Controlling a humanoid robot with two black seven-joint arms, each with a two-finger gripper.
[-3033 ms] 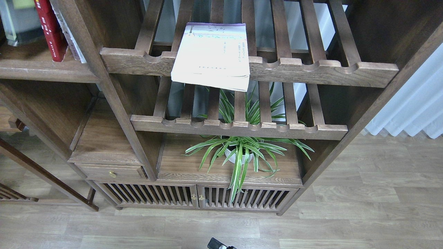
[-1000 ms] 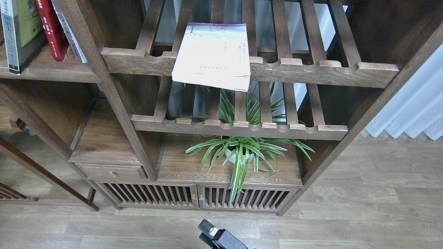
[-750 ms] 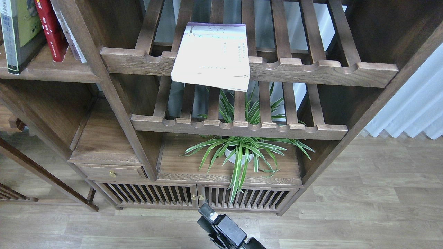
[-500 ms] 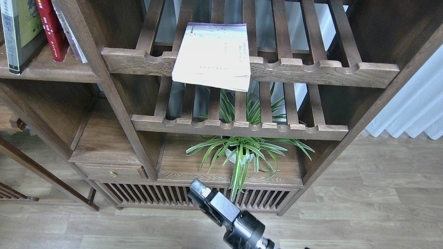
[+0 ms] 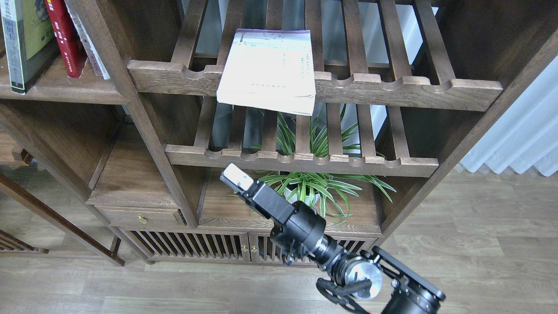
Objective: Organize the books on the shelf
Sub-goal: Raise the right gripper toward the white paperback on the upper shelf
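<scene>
The thin white book (image 5: 267, 69) with a purple top strip lies flat on the upper slatted rack, its front edge overhanging the notched rail. The black-and-yellow-green book (image 5: 22, 41) and the red book (image 5: 63, 35) stand upright on the dark plank shelf (image 5: 61, 89) at the top left. My right gripper (image 5: 236, 178) is raised in front of the lower slatted rack, well below the white book, with nothing in it. Its fingers cannot be told apart. My left gripper is out of view.
A thin pale spine (image 5: 90, 50) leans beside the red book. A potted spider plant (image 5: 305, 187) stands on the cabinet top behind my right arm. The lower slatted rack (image 5: 305, 163) is just above the gripper. A drawer (image 5: 139, 216) is at the lower left. A white curtain (image 5: 518, 131) hangs at the right.
My right arm has risen from the bottom edge, up and to the left, to just under the lower rack. The black-and-yellow-green book now stands on the plank shelf.
</scene>
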